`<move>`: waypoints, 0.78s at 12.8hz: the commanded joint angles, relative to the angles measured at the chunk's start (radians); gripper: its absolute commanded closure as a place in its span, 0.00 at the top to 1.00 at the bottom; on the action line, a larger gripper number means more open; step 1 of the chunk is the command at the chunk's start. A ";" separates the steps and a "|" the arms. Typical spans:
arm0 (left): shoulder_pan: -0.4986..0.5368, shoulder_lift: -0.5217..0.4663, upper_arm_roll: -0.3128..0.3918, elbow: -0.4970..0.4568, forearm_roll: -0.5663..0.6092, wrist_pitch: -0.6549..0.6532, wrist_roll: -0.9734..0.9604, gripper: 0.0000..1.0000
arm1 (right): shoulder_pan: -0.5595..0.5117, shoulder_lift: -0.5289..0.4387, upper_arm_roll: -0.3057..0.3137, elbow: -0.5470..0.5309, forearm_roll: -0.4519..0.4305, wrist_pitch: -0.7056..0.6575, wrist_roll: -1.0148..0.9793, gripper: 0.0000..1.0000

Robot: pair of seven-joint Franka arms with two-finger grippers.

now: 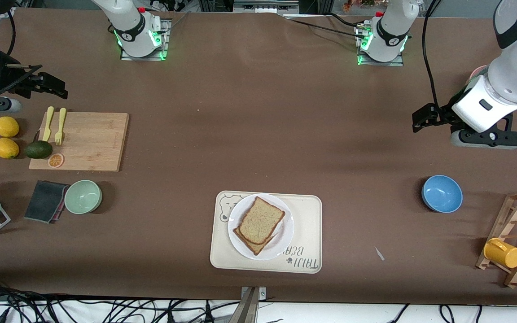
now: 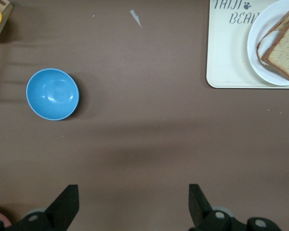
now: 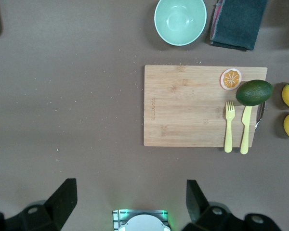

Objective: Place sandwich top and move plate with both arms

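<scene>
Flanking plate (image 1: 260,226): bowls (image 1: 441,193) (tray (image 1: 305,215) beneath).

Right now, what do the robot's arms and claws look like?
Two white arms with grey and black joints and black cables. Their round bases glow green. The left gripper and right gripper are black with two flat fingers each. No sleeves.

Robot lab w/ mock kitchen: bolted arm bases (image 1: 142,42), cable tangle (image 1: 83,309), brown-covered table (image 1: 258,112).
</scene>
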State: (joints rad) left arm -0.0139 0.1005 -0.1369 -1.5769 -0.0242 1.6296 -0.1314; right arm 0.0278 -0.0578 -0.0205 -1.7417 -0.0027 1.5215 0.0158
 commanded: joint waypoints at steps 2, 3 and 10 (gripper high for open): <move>-0.014 -0.110 0.026 -0.118 0.021 0.053 0.002 1.00 | -0.008 0.003 0.004 0.010 -0.005 -0.011 -0.011 1.00; -0.020 -0.131 0.026 -0.126 0.027 0.053 0.003 1.00 | -0.008 0.003 0.004 0.010 -0.005 -0.011 -0.011 1.00; -0.018 -0.133 0.030 -0.129 0.023 0.036 0.045 1.00 | -0.008 0.003 0.004 0.010 -0.003 -0.011 -0.013 1.00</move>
State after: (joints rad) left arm -0.0281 -0.0334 -0.1118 -1.7083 -0.0242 1.6620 -0.1050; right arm 0.0277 -0.0577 -0.0205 -1.7417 -0.0027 1.5215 0.0158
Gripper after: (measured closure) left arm 0.000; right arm 0.000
